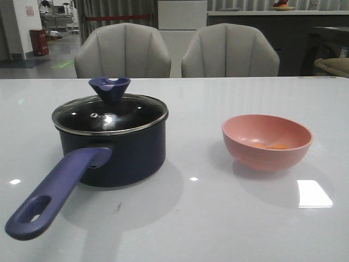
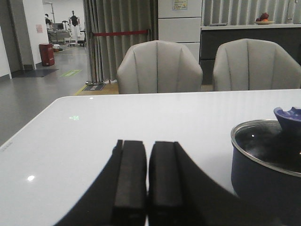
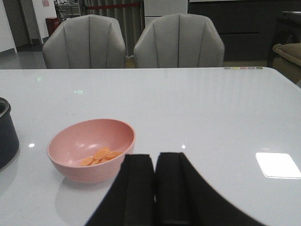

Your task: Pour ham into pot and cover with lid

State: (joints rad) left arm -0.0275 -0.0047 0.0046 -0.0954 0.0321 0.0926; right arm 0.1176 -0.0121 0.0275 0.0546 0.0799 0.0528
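Observation:
The dark navy pot point(image 1: 117, 150) stands left of centre on the white table, its purple-blue handle point(image 1: 52, 194) pointing toward the front left. The clear glass lid point(image 1: 109, 112) rests on the pot, topped by its purple-blue knob point(image 1: 109, 88). To the right sits a pink bowl point(image 1: 266, 142) with thin orange ham bits point(image 3: 99, 156) in its bottom. My left gripper point(image 2: 147, 146) is shut and empty, to the left of the pot point(image 2: 263, 160). My right gripper point(image 3: 155, 157) is shut and empty, just right of and nearer than the bowl point(image 3: 91, 148). Neither gripper shows in the front view.
Two grey chairs point(image 1: 122, 52) point(image 1: 230, 50) stand behind the table's far edge point(image 1: 174, 78). A bright light reflection point(image 1: 314, 193) lies on the tabletop at the right. A red bin point(image 1: 38, 41) stands far back on the floor.

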